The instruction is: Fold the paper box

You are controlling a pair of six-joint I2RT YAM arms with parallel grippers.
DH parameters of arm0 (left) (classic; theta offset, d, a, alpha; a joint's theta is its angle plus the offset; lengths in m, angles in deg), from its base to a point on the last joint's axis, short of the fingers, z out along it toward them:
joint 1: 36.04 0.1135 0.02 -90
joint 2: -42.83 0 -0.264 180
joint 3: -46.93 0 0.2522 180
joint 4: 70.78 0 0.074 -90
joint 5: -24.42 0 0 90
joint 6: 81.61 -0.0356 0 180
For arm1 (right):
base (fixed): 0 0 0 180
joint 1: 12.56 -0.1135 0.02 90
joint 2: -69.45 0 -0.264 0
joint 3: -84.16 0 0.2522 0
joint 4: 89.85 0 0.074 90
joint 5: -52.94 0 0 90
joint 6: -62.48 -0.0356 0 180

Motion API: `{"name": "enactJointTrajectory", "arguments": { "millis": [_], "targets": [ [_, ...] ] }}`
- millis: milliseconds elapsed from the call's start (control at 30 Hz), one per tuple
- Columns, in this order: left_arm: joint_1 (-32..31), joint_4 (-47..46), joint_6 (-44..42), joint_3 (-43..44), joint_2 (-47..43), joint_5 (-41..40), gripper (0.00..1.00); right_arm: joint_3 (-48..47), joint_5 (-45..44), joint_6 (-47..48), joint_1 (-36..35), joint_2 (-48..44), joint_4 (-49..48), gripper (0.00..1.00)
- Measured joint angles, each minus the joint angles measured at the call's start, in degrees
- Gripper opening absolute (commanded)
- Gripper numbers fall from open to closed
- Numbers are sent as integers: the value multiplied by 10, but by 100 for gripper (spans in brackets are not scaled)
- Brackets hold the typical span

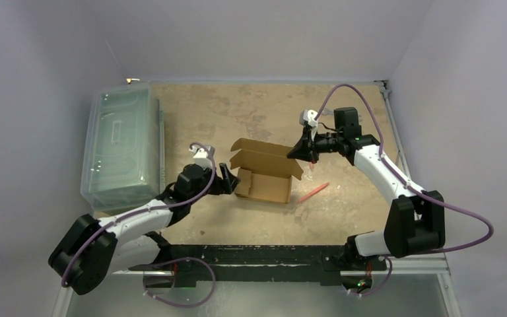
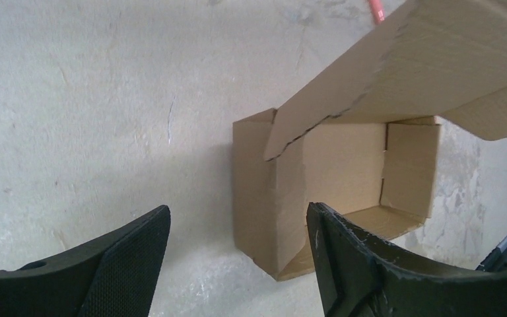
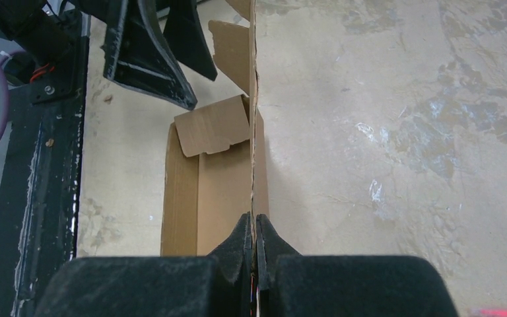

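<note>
Paper box (image 1: 267, 188) open-top, long axis left-right; right end effector (image 1: 296, 153) pinching lid (image 1: 264, 150).

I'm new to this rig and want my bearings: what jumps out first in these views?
A half-formed paper box sits in the middle of the table, lid raised, its edge pinched by the right gripper. The left gripper stands open beside the box's left wall. A large clear bin lies along the table's left side.
</note>
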State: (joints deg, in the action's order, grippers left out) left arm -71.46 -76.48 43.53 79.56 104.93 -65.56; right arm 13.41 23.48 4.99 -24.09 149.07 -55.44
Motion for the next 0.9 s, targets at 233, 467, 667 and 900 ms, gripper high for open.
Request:
{"name": "enactJointTrajectory", "arguments": {
  "millis": [233,467,667,900],
  "targets": [
    [-58,38,63,25,85,-66,67,0,-7,-4,-3,0,-1,0],
    [-124,84,76,82,94,-181,54,0,-10,-7,-6,0,-1,0],
    [-152,129,74,124,132,-251,47,0,-11,-10,-7,0,-2,0],
    [-183,175,73,170,171,-314,31,0,-11,-10,-13,0,-5,0]
  ]
}}
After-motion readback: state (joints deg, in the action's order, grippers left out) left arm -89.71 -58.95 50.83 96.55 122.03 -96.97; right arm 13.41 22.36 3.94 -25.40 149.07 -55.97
